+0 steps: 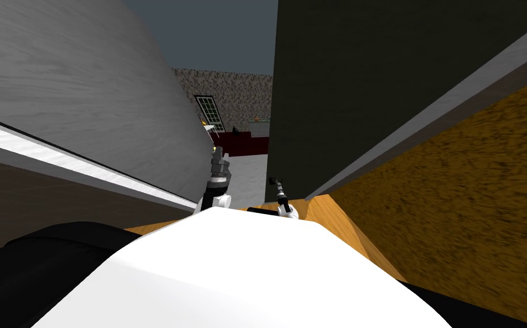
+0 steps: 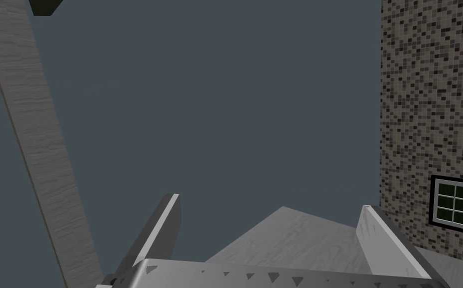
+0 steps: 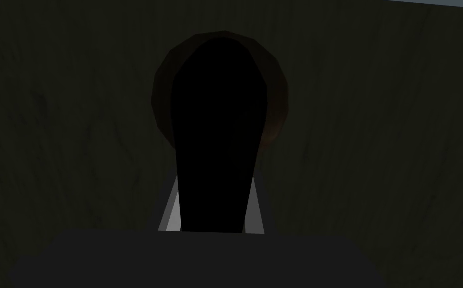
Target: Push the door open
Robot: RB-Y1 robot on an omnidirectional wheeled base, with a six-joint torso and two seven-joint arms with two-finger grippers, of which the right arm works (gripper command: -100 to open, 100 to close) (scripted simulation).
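Observation:
The door (image 1: 336,85) is a dark panel standing ajar on the right of a narrow gap. Its near edge is by my right gripper (image 1: 272,181). In the right wrist view the door face (image 3: 375,150) is dim, with a round brown rose (image 3: 275,100) and a black lever handle (image 3: 218,125) running back to the hand. My right gripper (image 3: 215,180) is shut on that lever, a light grey finger (image 3: 171,212) pressing each side. My left gripper (image 1: 218,151) is raised in the gap beside the grey wall, and its fingers (image 2: 168,220) stand open and hold nothing.
A grey wall (image 1: 86,85) with a white trim band closes the left side. An orange-brown wall (image 1: 456,188) closes the right. Through the gap lie a light floor (image 1: 248,176), dark red furniture (image 1: 237,142) and a barred window (image 1: 208,109) in a speckled wall.

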